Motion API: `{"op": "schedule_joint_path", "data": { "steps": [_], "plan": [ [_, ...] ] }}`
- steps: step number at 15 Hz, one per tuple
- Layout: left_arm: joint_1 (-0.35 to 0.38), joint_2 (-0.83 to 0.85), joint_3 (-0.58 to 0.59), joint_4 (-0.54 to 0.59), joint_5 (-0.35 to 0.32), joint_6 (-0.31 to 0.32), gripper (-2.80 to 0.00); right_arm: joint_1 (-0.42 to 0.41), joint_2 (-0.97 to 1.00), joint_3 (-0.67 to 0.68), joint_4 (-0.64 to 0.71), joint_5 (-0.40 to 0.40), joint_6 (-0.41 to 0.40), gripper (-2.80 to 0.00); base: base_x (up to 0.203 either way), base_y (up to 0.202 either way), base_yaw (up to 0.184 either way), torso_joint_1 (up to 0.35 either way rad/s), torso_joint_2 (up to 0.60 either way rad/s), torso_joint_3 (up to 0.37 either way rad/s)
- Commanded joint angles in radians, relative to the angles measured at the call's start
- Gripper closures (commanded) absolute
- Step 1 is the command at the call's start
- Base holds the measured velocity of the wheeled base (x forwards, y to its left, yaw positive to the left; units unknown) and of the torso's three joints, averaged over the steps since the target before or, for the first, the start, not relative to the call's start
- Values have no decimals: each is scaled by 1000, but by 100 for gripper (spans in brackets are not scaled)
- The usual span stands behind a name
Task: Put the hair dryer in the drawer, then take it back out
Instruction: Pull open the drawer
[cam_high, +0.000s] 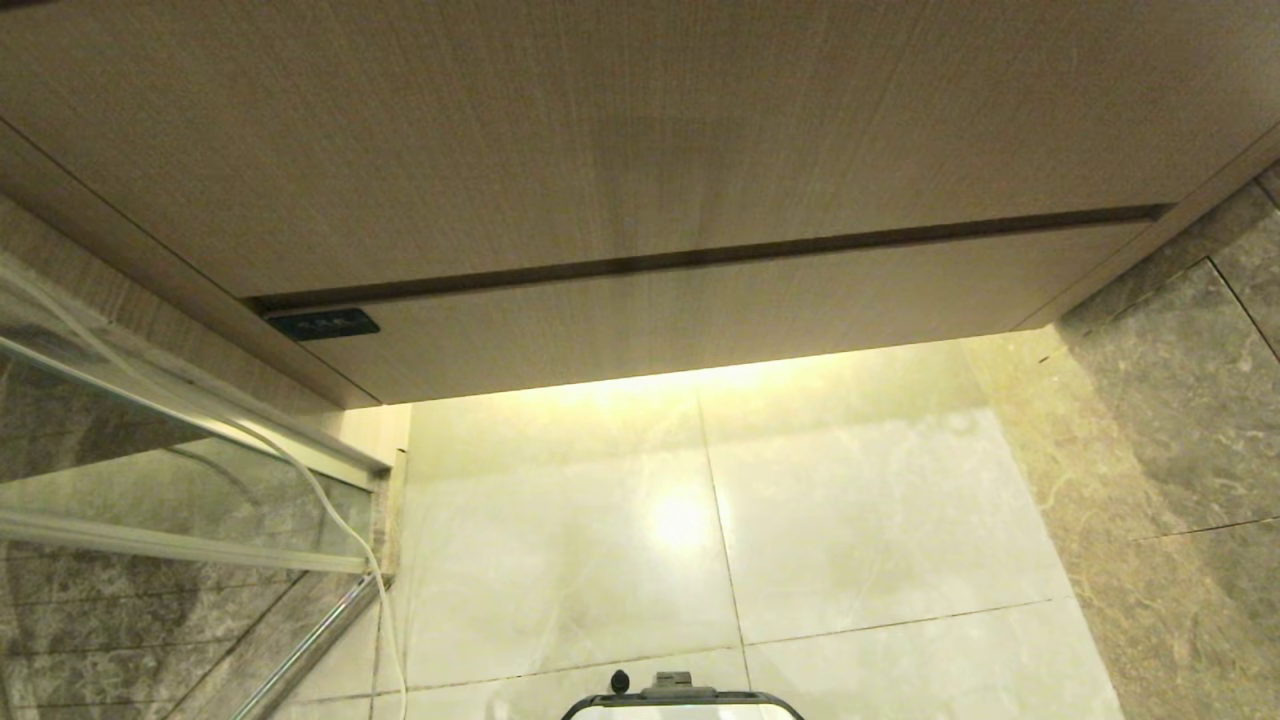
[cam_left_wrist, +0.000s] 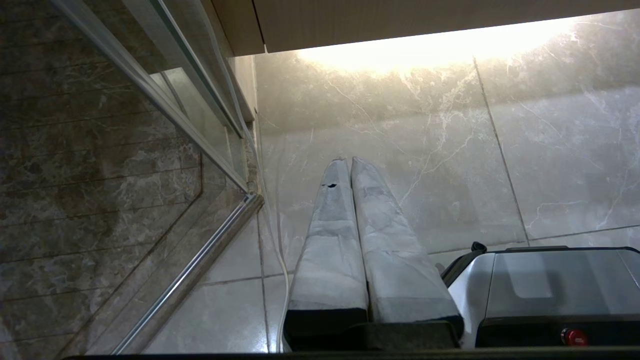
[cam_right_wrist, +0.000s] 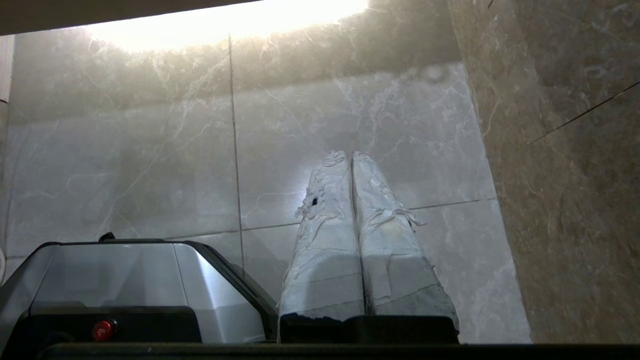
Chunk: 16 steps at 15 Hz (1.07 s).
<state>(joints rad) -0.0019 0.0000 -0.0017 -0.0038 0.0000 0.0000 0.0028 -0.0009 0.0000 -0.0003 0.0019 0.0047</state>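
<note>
Left gripper (cam_left_wrist: 350, 161) hanging over the pale marble floor tiles (cam_left_wrist: 550, 165), taped fingers (cam_left_wrist: 330, 240) pressed together, holding nothing. Right gripper (cam_right_wrist: 350, 154) likewise pointed down at the tiles, fingers touching, empty-handed. Both just beside the robot base (cam_right_wrist: 125, 270). Drawer (cam_high: 760, 310) pushed fully in beneath the taller wood panel (cam_high: 600, 130), long front running level, dark label (cam_high: 322, 324) at its left end, glass partition (cam_high: 150, 470) beside. Hair dryer nowhere visible.

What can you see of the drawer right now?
The drawer shows only its front: a wide, shallow, light-wood panel with no handle, fully shut, flush under the taller wood panel with a thin dark gap between. A small dark label sits at its upper left corner. Nothing touches it; lit floor tiles lie below.
</note>
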Motion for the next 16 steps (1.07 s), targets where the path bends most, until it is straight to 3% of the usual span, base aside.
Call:
{"op": "schedule_joint_path", "data": {
  "steps": [1, 10, 12, 16],
  "plan": [
    [0, 1, 0, -1, 0, 0, 0, 0, 1, 0, 0, 0, 1, 0, 0, 0, 0, 0, 0, 0],
    [0, 2, 0, -1, 0, 0, 0, 0, 3, -50, 16, -2, -19, 0, 0, 0, 0, 0, 0, 0],
    [0, 2, 0, -1, 0, 0, 0, 0, 44, -238, 103, 7, -40, 0, 0, 0, 0, 0, 0, 0],
    [0, 2, 0, -1, 0, 0, 0, 2, 296, -835, 436, 70, -49, 0, 0, 0, 0, 0, 0, 0]
  ]
}}
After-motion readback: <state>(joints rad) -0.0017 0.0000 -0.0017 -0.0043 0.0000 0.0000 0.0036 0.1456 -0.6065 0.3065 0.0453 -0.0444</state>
